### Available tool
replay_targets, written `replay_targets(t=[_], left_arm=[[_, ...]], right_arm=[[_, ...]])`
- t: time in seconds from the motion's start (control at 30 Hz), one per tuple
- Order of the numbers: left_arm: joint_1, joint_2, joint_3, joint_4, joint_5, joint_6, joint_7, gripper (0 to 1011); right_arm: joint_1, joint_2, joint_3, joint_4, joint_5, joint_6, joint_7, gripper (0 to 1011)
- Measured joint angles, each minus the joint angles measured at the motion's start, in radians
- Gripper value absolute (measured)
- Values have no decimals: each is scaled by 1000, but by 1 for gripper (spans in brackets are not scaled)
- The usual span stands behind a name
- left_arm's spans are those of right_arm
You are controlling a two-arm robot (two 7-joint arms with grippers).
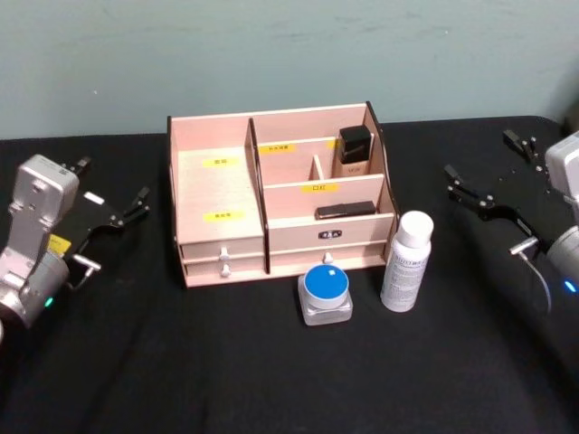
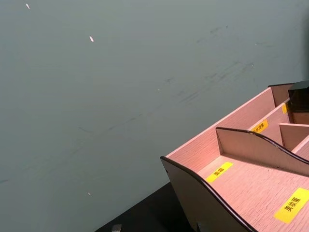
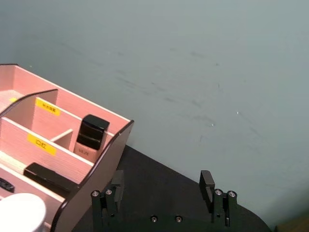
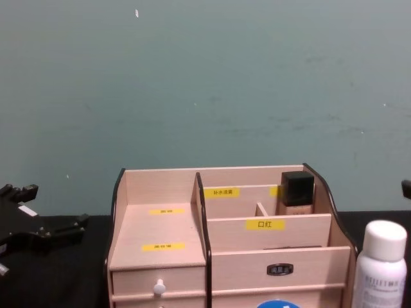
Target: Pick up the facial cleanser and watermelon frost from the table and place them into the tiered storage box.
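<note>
While neither item had yet left the table, the step in hand appeared to be the first reach.

- Facial cleanser (image 1: 406, 262): white bottle, upright, lower right of centre, just beside the right front corner of the tiered storage box (image 1: 217, 190).
- Watermelon frost (image 1: 325, 296): apparently the blue-lidded jar, low centre, before the drawers, near the bottle.
- Right gripper (image 1: 479, 163): upper right, fingers spread, empty, well apart from the bottle.
- Left gripper (image 1: 113, 185): left edge, fingers likewise spread, empty.

Recommended: approach the bottle from its free right side, grasp mid-body, and lift straight up before crossing the box wall, lest it topple onto the jar.
</note>
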Motion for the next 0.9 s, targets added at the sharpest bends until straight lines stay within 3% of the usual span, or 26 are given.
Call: replay_targets(t=[0.33, 0.47, 0.5, 0.9], left_arm=[[0, 0, 0, 0, 0, 0, 0, 1010], [0, 0, 0, 0, 0, 0, 0, 1010], [0, 0, 0, 0, 0, 0, 0, 1010], [0, 0, 0, 0, 0, 0, 0, 1010]], right_arm=[[-115, 57, 82, -160, 49, 16, 36, 1000], [-174, 83, 118, -231, 71, 22, 50, 1000], [-212, 99, 137, -273, 81, 28, 59, 1000], [-386, 160, 228, -416, 128, 63, 103, 1000]])
